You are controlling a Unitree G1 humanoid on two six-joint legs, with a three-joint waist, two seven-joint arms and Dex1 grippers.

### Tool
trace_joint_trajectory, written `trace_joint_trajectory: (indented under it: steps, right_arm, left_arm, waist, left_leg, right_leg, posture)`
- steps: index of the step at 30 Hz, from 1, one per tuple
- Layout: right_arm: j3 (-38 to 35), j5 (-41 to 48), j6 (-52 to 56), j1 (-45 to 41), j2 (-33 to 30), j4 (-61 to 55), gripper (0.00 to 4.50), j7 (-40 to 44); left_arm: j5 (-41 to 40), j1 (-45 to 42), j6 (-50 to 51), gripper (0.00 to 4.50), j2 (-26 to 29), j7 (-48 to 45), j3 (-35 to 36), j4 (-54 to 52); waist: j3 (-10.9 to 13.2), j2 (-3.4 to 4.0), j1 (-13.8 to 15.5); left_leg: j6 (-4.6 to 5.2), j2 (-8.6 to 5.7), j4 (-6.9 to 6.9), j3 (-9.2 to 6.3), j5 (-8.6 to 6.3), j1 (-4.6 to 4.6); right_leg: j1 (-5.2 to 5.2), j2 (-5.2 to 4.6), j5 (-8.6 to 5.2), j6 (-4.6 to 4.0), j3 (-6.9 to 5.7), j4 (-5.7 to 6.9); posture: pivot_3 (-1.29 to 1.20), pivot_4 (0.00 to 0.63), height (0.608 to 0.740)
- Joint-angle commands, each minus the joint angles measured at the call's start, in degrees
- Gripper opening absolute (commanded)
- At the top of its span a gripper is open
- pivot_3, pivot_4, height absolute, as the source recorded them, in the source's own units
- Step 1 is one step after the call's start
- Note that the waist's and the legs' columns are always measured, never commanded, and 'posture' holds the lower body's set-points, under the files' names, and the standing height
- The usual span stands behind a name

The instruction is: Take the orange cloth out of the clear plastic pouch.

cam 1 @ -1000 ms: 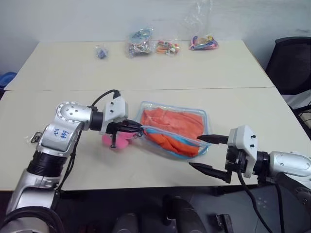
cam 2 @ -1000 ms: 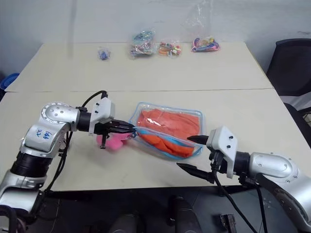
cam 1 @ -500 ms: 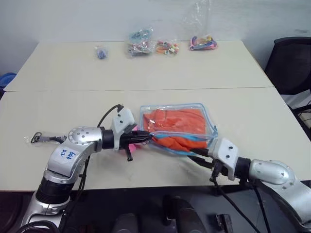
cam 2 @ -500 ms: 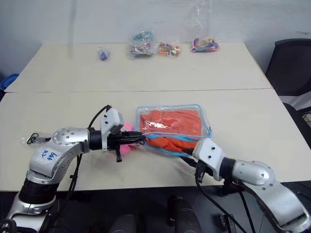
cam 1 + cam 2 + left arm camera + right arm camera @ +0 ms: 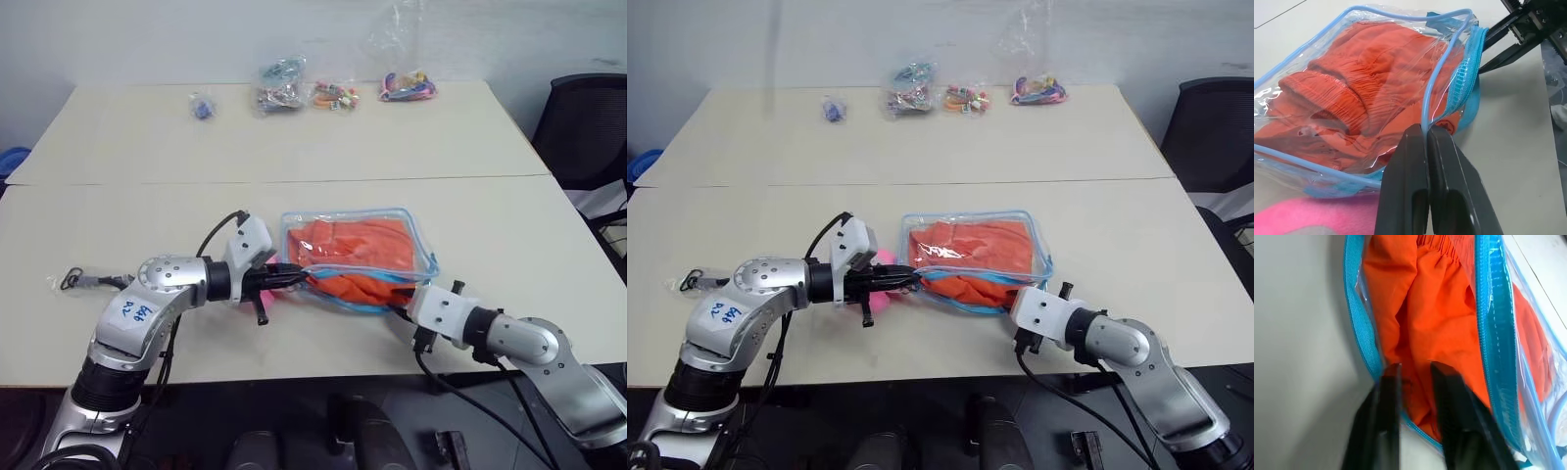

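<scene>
The clear plastic pouch (image 5: pixel 345 214) lies on the near table with its blue zipper mouth toward me, and the orange cloth (image 5: pixel 358 245) fills it. My left gripper (image 5: pixel 1426 131) is shut on the mouth's upper blue-edged rim, holding it lifted; the pink plush charm (image 5: pixel 1303 215) sits just beneath it. My right gripper (image 5: pixel 1413 369) comes in from the right at table height (image 5: pixel 400 296). Its fingers stand a little apart inside the open mouth, tips against the orange cloth.
Several clear bags of colourful trinkets (image 5: pixel 279 83) (image 5: pixel 409 83) line the far table's back edge. A small clear bag with a ring (image 5: pixel 83 281) lies at the near left. A black chair (image 5: pixel 588 127) stands at the right.
My right gripper was wide open over the table beside the pouch; it narrowed and slid into the pouch's mouth. The left arm dropped its elbow and moved the rim slightly right and toward me, then held still.
</scene>
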Motion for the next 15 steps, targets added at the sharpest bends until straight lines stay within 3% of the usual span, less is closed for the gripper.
trace_joint_trajectory:
  steps: [1,15]
  right_arm:
    - [0.4,-3.3,-1.6,-1.6,1.1,-0.1,2.10,-0.8]
    - [3.7,-9.3,-3.5,-5.8,4.4,2.1,2.10,1.0]
  left_arm:
    - [-0.8,-1.3,-1.1,0.00,0.1,0.1,0.2,-1.7]
    - [-0.8,-1.9,-1.6,0.00,0.1,-0.3,-0.4,-1.3]
  waist:
    - [0.0,0.00,-0.1]
    - [0.0,0.00,-0.2]
  left_leg:
    - [0.00,-0.01,0.00,0.00,0.00,0.00]
    - [-0.01,-0.02,0.00,0.00,0.01,0.00]
  right_leg:
    - [0.00,0.00,0.00,0.00,0.00,0.00]
    - [-0.01,0.01,-0.01,-0.02,0.00,0.00]
  posture:
    - [0.00,0.150,0.740]
    - [0.00,0.150,0.740]
